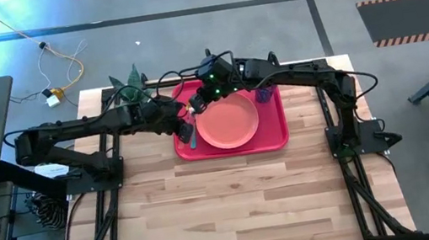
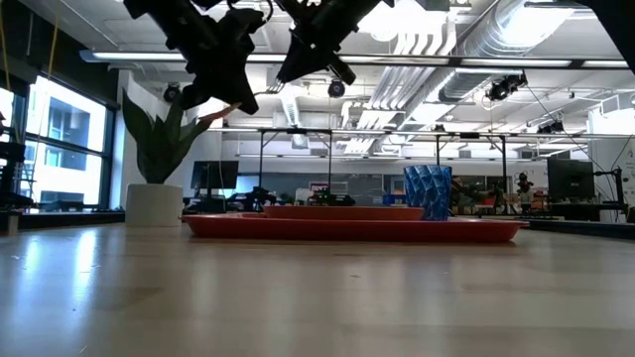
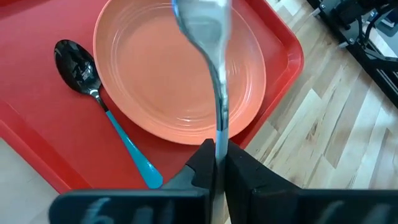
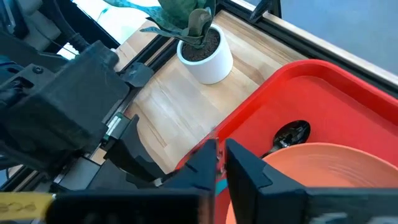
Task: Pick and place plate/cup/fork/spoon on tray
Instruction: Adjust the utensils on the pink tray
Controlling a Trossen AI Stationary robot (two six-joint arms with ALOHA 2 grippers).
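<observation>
Left gripper (image 3: 217,155) is pinched tight on the one fork (image 3: 211,56). It holds the fork up in the air over the tray (image 3: 37,124). The fork's silver end is blurry, and it sticks out over the plate (image 3: 168,74).

Right gripper (image 4: 219,152) hangs just beside it, over the back left part of the tray. I cannot tell if it grips anything. A yellow label at the edge of the right wrist view is too blurry to read.

I count one red tray, and three things lie on it. One pink plate sits in the middle. One spoon (image 3: 93,87) with a blue handle lies flat, just beside the plate on the left arm's side, its bowl close to the plate's rim. One blue cup (image 2: 428,192) stands upright near the far right corner.

Red tray floor shows all around the plate. One plant in a white pot (image 4: 204,59) stands on the table (image 1: 237,210), off the tray's far left corner. Plain wood stretches wide in front of the tray. Both arms reach in from the two sides.
</observation>
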